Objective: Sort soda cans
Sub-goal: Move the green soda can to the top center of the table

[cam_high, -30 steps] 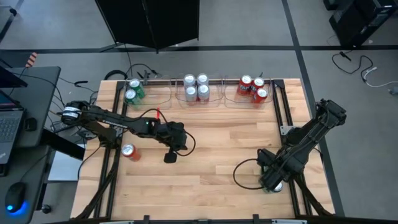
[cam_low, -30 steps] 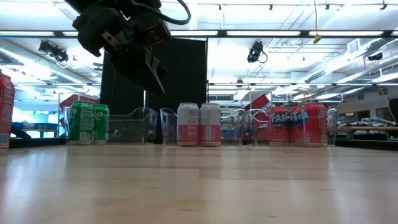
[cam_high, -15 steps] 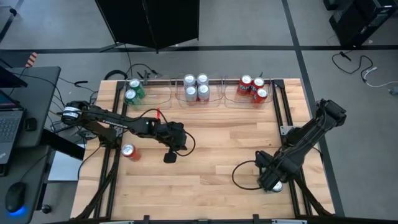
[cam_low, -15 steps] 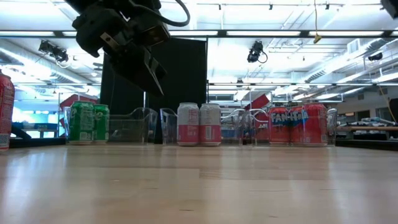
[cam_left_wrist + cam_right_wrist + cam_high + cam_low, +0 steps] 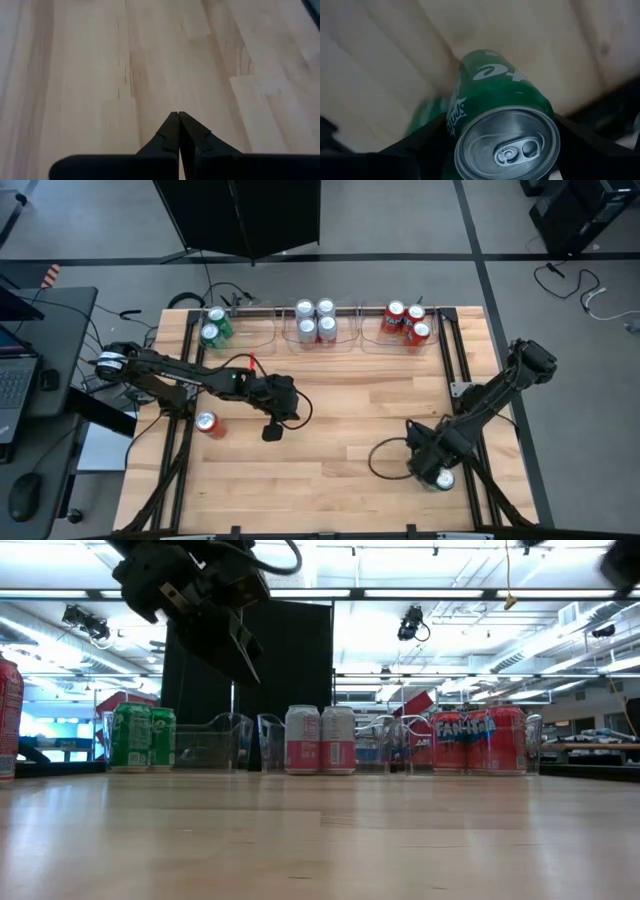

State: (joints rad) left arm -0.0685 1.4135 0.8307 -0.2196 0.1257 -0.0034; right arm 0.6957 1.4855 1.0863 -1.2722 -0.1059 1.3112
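Note:
A green soda can stands upright near the table's near right corner, its silver top showing under my right gripper. That gripper points down over the can, its dark fingers on either side of the can's upper part. My left gripper hangs shut and empty above the table's middle left. A red soda can stands alone near the left edge. Another green can is beside the one at my right gripper; the remaining soda cans stand in clear trays along the far edge: green, silver-white and red. My right gripper grips the green can from above, with one finger on each side of the can's wall just below the top rim. The fingers touch the wall. The can stands upright on the table.
Three clear trays line the far edge. Dark rails run along the table's left and right sides, and a black cable loop lies beside my right gripper. Bare wood lies across the middle and near part of the table.
My right gripper has come down over the green can and shifted slightly toward the table's left edge. The cable loop beside it has moved along with it. My left gripper has kept still.

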